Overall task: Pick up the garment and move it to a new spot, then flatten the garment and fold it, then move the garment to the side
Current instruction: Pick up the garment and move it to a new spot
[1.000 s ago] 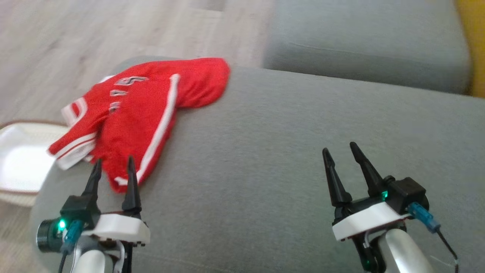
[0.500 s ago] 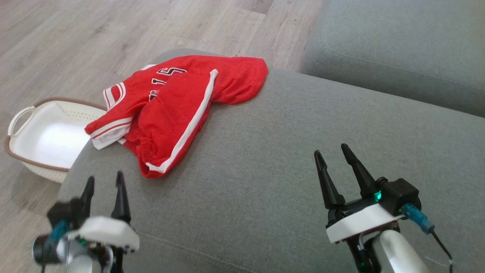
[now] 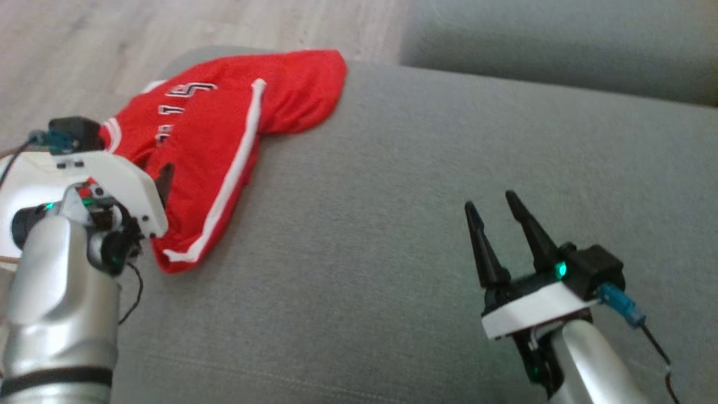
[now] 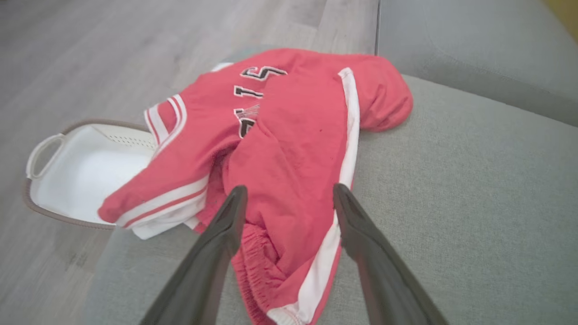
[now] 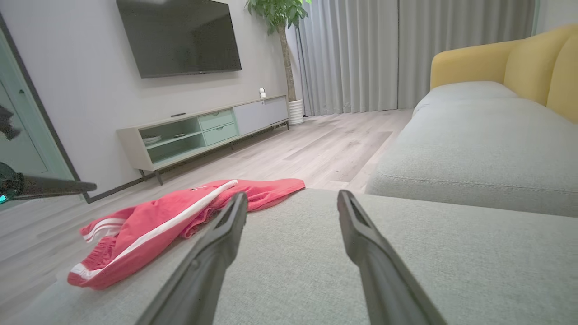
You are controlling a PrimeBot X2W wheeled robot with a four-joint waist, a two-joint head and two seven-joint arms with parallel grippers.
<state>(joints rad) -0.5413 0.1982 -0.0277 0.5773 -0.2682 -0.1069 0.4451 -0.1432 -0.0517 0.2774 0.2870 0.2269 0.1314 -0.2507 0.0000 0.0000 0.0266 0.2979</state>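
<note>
The garment [image 3: 224, 129] is a red top with white stripes and dark lettering, lying crumpled at the left end of the grey sofa cushion [image 3: 404, 224]. In the left wrist view my left gripper [image 4: 289, 194] is open, its two fingers straddling the near hem of the garment [image 4: 289, 149] from above. From the head, that arm's white wrist housing hides most of the gripper, and one dark finger [image 3: 166, 178] shows against the red cloth. My right gripper [image 3: 491, 203] is open and holds nothing, low over bare cushion far right of the garment [image 5: 180, 216].
A white basket [image 4: 86, 176] with a brown rim stands on the wooden floor left of the cushion, under the garment's sleeve. A second grey cushion [image 3: 561, 45] lies beyond. A yellow backrest [image 5: 542, 58] and a TV cabinet [image 5: 203, 131] show farther off.
My left arm has dipped slightly and swung forward, so its gripper now hangs over the garment's near edge. The head camera has shifted. The right gripper has barely moved.
</note>
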